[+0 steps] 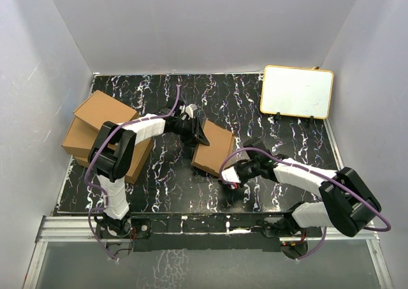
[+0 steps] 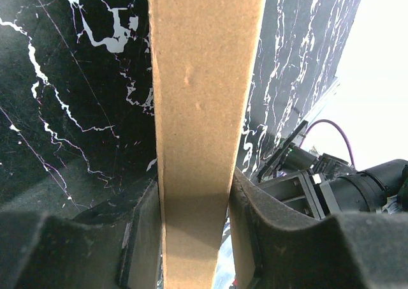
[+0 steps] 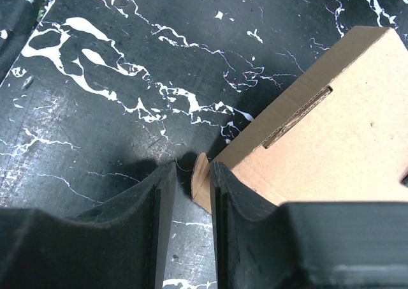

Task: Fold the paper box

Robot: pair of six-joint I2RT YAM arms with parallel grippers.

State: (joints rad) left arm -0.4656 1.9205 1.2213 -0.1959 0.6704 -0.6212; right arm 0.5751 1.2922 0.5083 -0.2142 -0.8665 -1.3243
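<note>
The paper box (image 1: 215, 150) lies in the middle of the black marbled table, a shallow brown cardboard mailer. My left gripper (image 1: 199, 133) is at its far left side. In the left wrist view that gripper (image 2: 193, 184) is shut on a narrow upright side of the paper box (image 2: 201, 78), which fills the space between its fingers. My right gripper (image 1: 231, 179) is at the box's near corner. In the right wrist view it (image 3: 192, 169) stands open but narrow around a small tuck flap (image 3: 201, 177). The flap rests against the right finger, with a gap to the left one.
A pile of ready-made brown boxes (image 1: 95, 133) sits at the table's left edge beside the left arm. A white board with a yellow rim (image 1: 297, 92) stands at the back right. White walls close in the table on three sides.
</note>
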